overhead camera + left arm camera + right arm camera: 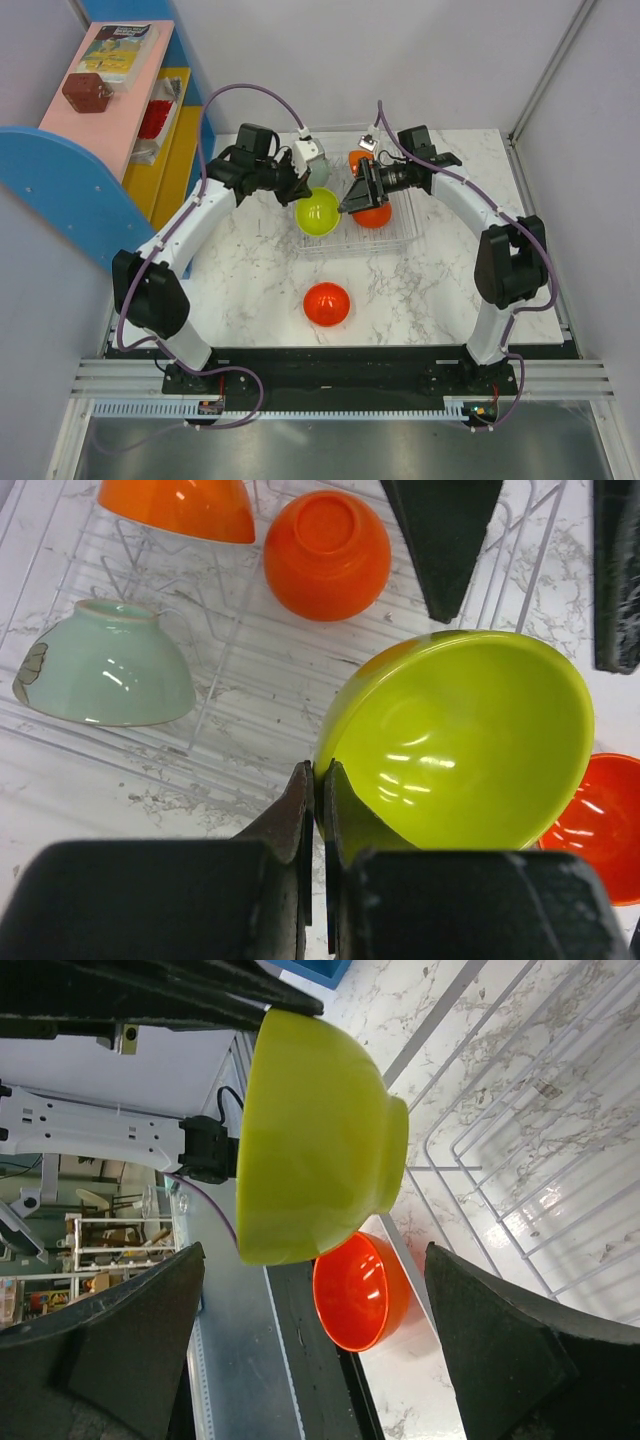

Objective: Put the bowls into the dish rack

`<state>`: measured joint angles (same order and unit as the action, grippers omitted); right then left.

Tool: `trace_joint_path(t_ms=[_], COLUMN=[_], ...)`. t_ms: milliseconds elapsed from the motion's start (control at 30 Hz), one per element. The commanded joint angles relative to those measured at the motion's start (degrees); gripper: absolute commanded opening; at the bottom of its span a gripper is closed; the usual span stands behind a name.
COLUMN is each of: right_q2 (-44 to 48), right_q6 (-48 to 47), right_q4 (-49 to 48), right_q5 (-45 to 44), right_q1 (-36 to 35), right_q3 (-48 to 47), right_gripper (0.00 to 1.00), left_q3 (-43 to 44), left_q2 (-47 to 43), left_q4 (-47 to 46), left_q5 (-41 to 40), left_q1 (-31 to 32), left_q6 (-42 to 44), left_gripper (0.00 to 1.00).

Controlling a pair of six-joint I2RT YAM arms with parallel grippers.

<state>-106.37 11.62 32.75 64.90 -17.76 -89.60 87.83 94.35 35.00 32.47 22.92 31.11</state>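
My left jaws are clamping the lime bowl (318, 212) by its rim over the dish rack (400, 236) mid-frame, right jaws hanging apart, and so thin a pinch is risking it swivelling loose

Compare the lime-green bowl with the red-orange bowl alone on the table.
The glossy lime-green bowl is pinched at its rim by the left claw and tilted; the glossy red-orange bowl rests untouched on the marble table. The lime-green bowl hangs at the wire dish rack; the red-orange bowl lies well clear of it. Both are round and glossy.
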Motion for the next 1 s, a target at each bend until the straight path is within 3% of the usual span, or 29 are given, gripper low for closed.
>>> trace_joint_path(t_ms=[0,300,533,967], right_q2=[-0.9,-1.4,-1.5,-2.3], right_q6=[0.5,1.0,1.5,1.7], right_q4=[-3.2,-3.5,-3.9,-3.9], right_q5=[2.3,2.3,4.1,3.4], right_q1=[-0.3,-1.2,-1.3,-1.3], right_q3=[-0.7,-1.1,-0.5,0.9], right_gripper=[0.98,0.98,0.82,0.91], left_q3=[1.9,1.8,2.1,2.6], left_q2=[-0.9,-1.0,-0.6,-1.4], left_q4=[-1.5,-1.3,-1.3,-1.4], left_q5=[3.9,3.1,2.7,0.8], left_q1=[1.6,4.2,4.7,4.7], left_q6=[-1.2,-1.5,-1.3,-0.1], left_gripper=[0.02,0.02,0.02,0.02])
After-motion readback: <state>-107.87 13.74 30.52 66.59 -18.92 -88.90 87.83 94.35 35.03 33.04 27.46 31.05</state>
